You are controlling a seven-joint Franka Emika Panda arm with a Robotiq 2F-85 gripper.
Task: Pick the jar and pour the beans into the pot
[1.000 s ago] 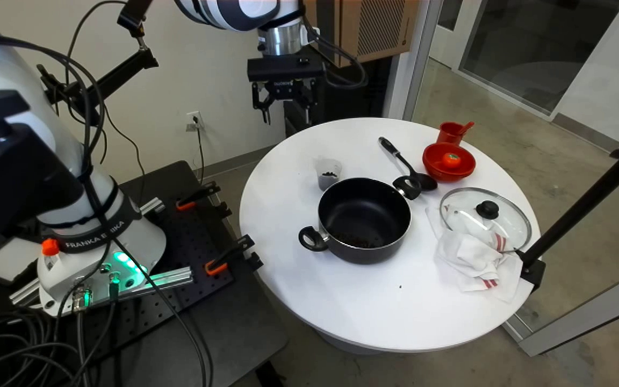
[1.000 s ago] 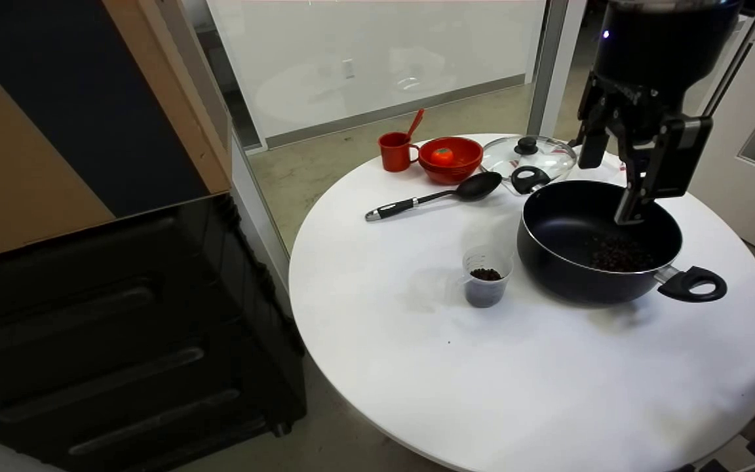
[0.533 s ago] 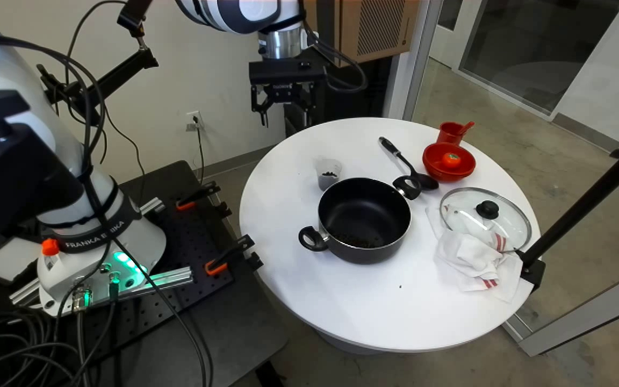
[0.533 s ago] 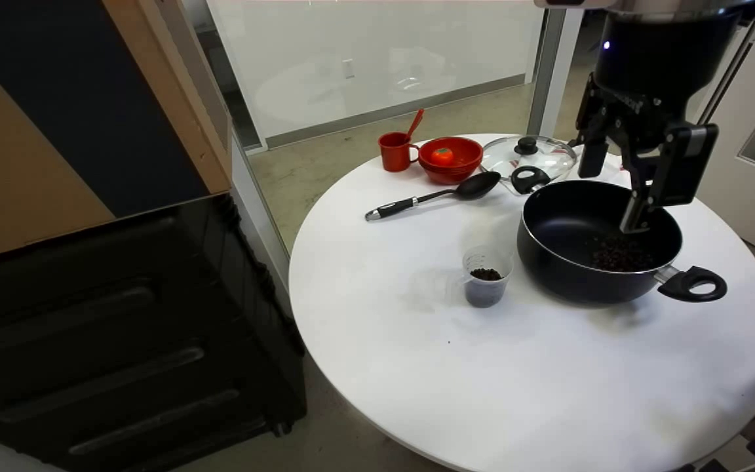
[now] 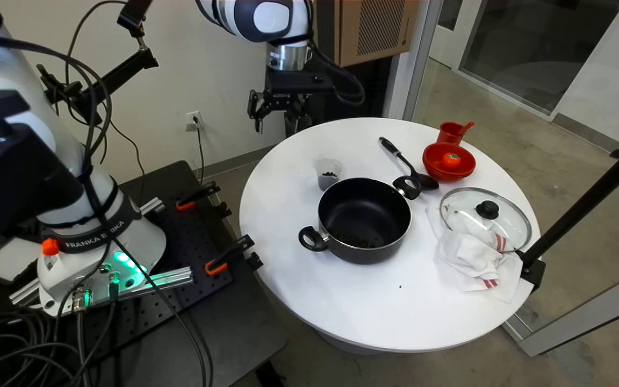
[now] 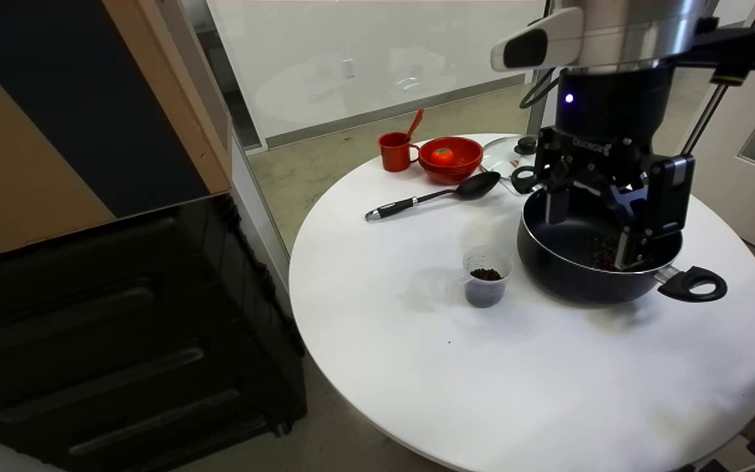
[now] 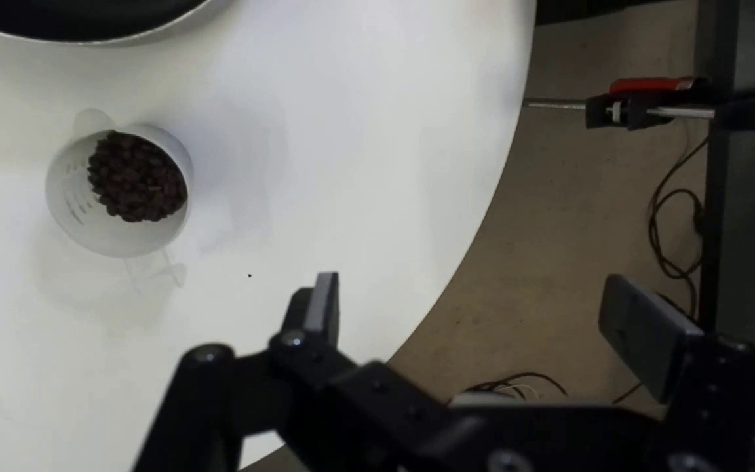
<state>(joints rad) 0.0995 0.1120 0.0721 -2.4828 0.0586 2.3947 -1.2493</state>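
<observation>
The jar [image 5: 329,174] is a small pale translucent measuring cup standing upright on the white table, partly filled with dark beans; it also shows in an exterior view [image 6: 484,295] and upper left in the wrist view [image 7: 105,229]. The black pot [image 5: 368,255] stands close beside it, with some dark beans [image 6: 603,252] on its floor. Its rim shows in the wrist view [image 7: 102,40]. My gripper [image 7: 482,308] is open and empty, fingers wide apart. It is in the air around the table's edge, apart from the jar. It also shows in both exterior views [image 5: 277,124] [image 6: 590,233].
A black ladle [image 6: 433,195], red bowls [image 6: 451,172] with a tomato and a red mug [image 6: 395,152] stand beyond the pot. A glass lid [image 5: 484,217] and a white towel [image 5: 470,258] lie at the side. Cardboard boxes [image 5: 376,32] stand behind the arm.
My gripper has come down and turned; in the exterior views it has shifted lower in both. It stays open. Jar and pot have not moved.
</observation>
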